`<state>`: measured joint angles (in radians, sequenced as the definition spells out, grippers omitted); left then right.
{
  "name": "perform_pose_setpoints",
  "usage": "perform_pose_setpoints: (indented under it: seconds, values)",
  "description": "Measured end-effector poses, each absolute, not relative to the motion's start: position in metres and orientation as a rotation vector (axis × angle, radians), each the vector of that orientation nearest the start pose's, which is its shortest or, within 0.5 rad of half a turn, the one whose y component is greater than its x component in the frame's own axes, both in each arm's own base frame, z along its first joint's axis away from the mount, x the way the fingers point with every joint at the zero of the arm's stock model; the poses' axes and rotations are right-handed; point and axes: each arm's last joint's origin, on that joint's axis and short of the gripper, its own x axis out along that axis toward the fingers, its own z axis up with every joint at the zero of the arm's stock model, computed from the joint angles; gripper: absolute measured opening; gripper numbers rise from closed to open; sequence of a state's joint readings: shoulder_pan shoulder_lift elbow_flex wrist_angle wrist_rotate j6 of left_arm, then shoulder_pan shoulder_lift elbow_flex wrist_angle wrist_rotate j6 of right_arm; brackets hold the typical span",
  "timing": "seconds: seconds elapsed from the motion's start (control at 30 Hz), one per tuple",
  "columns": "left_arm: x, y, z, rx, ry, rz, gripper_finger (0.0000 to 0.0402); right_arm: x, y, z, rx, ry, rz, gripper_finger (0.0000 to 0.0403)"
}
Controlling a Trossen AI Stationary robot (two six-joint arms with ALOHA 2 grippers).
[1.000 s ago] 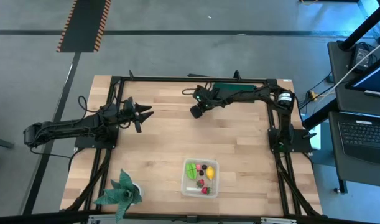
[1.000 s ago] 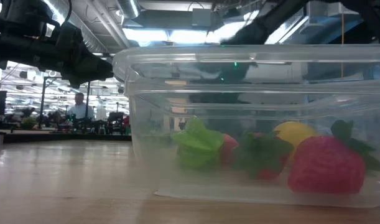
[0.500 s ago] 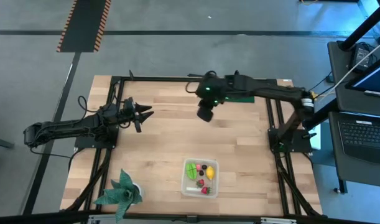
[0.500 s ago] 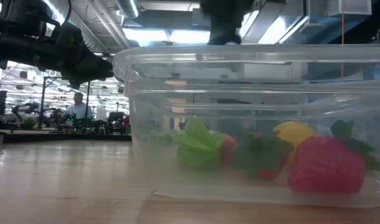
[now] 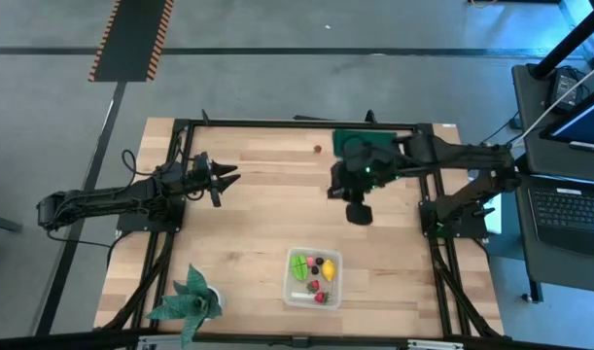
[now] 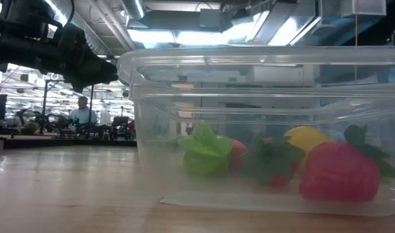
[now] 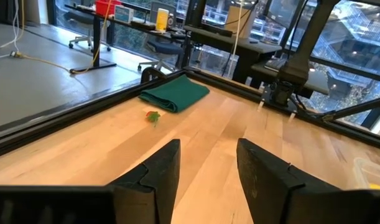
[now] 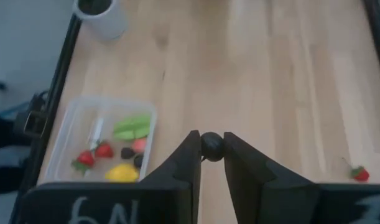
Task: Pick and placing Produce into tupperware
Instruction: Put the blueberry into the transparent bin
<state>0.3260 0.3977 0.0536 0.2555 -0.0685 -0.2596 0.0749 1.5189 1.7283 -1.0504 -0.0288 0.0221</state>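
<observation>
The clear tupperware (image 5: 312,277) sits near the table's near edge. It holds a light green piece (image 8: 131,127), a yellow lemon (image 8: 120,172), red berries and dark ones. My right gripper (image 5: 358,212) hangs above the table, farther from me than the tupperware, shut on a small dark round berry (image 8: 211,144). One red berry (image 5: 317,150) lies on the wood by the far edge. My left gripper (image 5: 219,178) waits open over the table's left part. My right gripper pinches the dark berry (image 8: 211,144) between its two fingers, one on each side of the ball. The fingers come from above, pointing down. The berry is lifted clear of the table.
A dark green pad (image 5: 360,141) lies at the far edge, near the loose red berry (image 7: 153,116). A teal leafy plant (image 5: 190,299) in a white pot (image 8: 102,15) stands at the near left corner. Bare wood lies between the gripper and the tupperware (image 8: 102,146).
My right gripper has swung away from the far edge by the green pad, toward the near edge and to the right, and now hangs closer to the tupperware. The left arm has kept still.
</observation>
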Motion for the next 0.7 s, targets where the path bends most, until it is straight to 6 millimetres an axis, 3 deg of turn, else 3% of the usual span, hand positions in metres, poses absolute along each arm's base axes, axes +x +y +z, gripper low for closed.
perform_pose_setpoints:
  seconds: [0.27, 0.7]
  values:
    - [0.117, 0.042, 0.171, -0.268, 0.038, 0.404, 0.0151, 0.321, 0.064, 0.369, -0.109, 0.984, 0.182, 0.0062]
    - [0.117, 0.041, 0.171, -0.263, 0.039, 0.396, 0.014, 0.384, 0.13, 0.262, -0.225, 1.192, 0.32, 0.0062]
